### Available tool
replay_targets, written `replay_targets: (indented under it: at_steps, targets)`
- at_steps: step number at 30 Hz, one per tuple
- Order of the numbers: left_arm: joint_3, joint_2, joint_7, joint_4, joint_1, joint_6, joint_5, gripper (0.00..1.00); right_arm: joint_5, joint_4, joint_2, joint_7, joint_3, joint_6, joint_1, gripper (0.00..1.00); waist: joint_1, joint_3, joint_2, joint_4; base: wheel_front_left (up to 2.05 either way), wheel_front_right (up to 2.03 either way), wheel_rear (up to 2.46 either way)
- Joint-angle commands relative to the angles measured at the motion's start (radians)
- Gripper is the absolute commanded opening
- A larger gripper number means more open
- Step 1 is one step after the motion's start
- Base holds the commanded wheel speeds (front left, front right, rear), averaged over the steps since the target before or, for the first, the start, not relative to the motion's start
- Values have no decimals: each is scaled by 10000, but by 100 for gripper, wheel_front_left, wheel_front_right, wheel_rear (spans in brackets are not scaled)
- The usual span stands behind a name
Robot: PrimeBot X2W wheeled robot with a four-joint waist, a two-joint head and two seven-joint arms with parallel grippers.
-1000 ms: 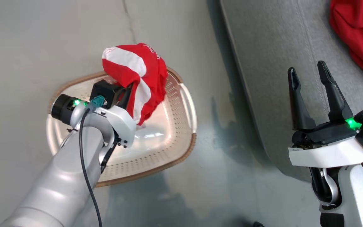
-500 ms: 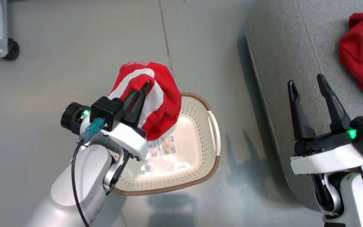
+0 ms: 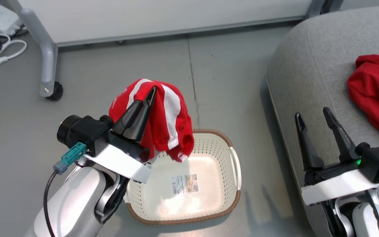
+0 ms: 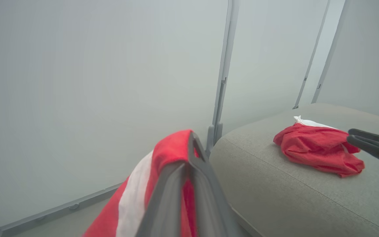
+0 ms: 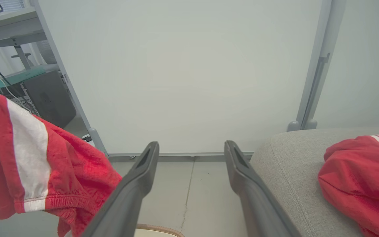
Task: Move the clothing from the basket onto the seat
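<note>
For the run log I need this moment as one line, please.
left gripper: shut on striped red garment, held above basket | right gripper: open, empty | other red garment: lying on seat

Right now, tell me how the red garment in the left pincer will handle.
Probably floppy: the red garment drapes over the shut left pincer in loose folds. Likely light: the fabric looks thin and is bunched small. It may swing or slip, as only a pinch holds it.
</note>
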Motion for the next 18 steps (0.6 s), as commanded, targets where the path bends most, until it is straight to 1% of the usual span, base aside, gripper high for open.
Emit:
replay_targets:
  at_steps: [1, 3, 12, 18]
  targets:
    - [54, 107, 46, -121, 117, -25, -110, 0, 71, -1, -46, 28, 11, 2, 174, 100, 0, -377, 0, 48, 0, 0, 0]
    - [38, 170, 147, -317, 237, -20, -176, 0, 111, 1, -47, 90, 62, 2, 327, 100, 0, -628, 0, 27, 0, 0, 0]
    - [64, 394, 379, -990, 771, 276, -365, 0, 285, 44, -47, 235, 372, 2, 885, 100, 0, -1625, 0, -157, 0, 0, 0]
    - [-27, 479, 508, -1241, 1111, 440, -394, 0, 328, 14, -47, 295, 471, 2, 1207, 100, 0, -2016, 0, -181, 0, 0, 0]
